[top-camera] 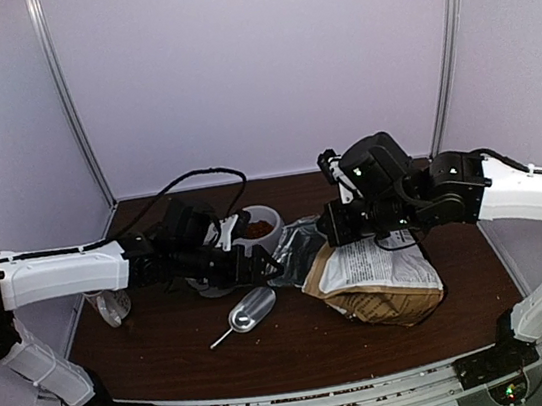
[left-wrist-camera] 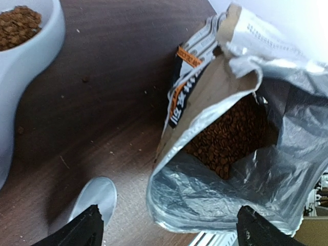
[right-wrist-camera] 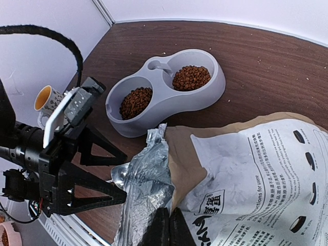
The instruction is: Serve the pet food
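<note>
Facing kibble [left-wrist-camera: 230,138] inside the bag [left-wrist-camera: 200,102], left gripper [left-wrist-camera: 169,215] hangs spread; right gripper [right-wrist-camera: 167,215] clamps the bag's foil rim [right-wrist-camera: 148,174].

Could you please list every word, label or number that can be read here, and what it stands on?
"...ructions for use", only partly legible: white panel of the bag.
Big characters and fine print on that panel: too small or blurred to read.
Black-and-orange strip at the bag's mouth: blurred.

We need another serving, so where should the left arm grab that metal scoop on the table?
Take the scoop by its thin handle, straight down from above: it lies flat, handle pointing near-left, clear of the bag; the rest looks wider.
</note>
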